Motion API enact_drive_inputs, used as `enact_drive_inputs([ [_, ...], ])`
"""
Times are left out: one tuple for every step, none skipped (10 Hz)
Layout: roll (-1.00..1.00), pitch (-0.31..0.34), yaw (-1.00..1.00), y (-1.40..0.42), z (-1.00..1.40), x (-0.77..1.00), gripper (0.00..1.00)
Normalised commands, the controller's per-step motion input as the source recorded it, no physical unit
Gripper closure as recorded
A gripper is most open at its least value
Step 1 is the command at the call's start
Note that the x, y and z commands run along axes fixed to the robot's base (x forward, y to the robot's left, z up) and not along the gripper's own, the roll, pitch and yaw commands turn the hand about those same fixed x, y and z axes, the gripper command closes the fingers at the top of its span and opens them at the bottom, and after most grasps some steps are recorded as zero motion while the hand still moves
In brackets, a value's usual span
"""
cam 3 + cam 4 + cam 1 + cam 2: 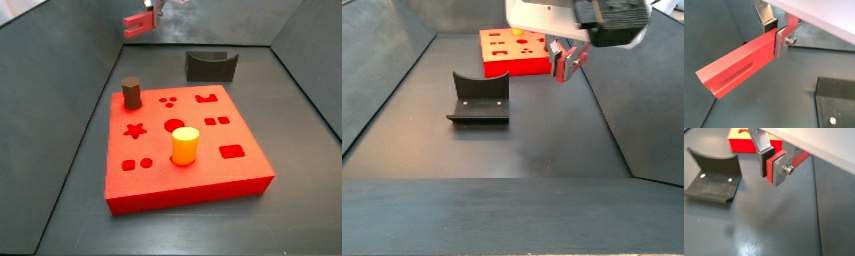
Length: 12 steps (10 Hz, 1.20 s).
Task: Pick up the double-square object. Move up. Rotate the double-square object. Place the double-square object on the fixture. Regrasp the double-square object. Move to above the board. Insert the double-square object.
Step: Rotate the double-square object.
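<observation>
The gripper (774,169) hangs high above the table, jaws closed on the double-square object (736,69). It seems the rotating step; next comes placing it on the fixture (477,98).

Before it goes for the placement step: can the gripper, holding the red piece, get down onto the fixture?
Probably yes. The gripper is raised, shut on the double-square object, and the fixture stands alone on the floor with its notch uncovered. The board sits behind it, not between.
</observation>
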Motion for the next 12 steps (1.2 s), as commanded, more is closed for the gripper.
enact_drive_inputs([
  [-0.01,0.006,-1.0,0.02,-0.03,0.03,1.0],
  [-0.01,0.007,-1.0,0.02,-0.03,0.03,1.0],
  [-0.01,0.008,-1.0,0.02,-0.04,0.03,1.0],
  [-0.01,0.008,-1.0,0.02,-0.04,0.02,1.0],
  [-0.01,0.009,-1.0,0.02,-0.04,0.02,1.0],
  [-0.01,0.009,-1.0,0.02,-0.04,0.02,1.0],
  [-0.01,0.01,-1.0,0.02,-0.04,0.02,1.0],
  [-0.01,0.01,-1.0,0.02,-0.04,0.02,1.0],
  [-0.01,0.01,-1.0,0.02,-0.04,0.02,1.0],
  [-0.01,0.011,-1.0,0.02,-0.04,0.02,1.0],
  [-0.01,0.012,-1.0,0.02,-0.04,0.02,1.0],
  [-0.01,0.012,-1.0,0.02,-0.04,0.02,1.0],
])
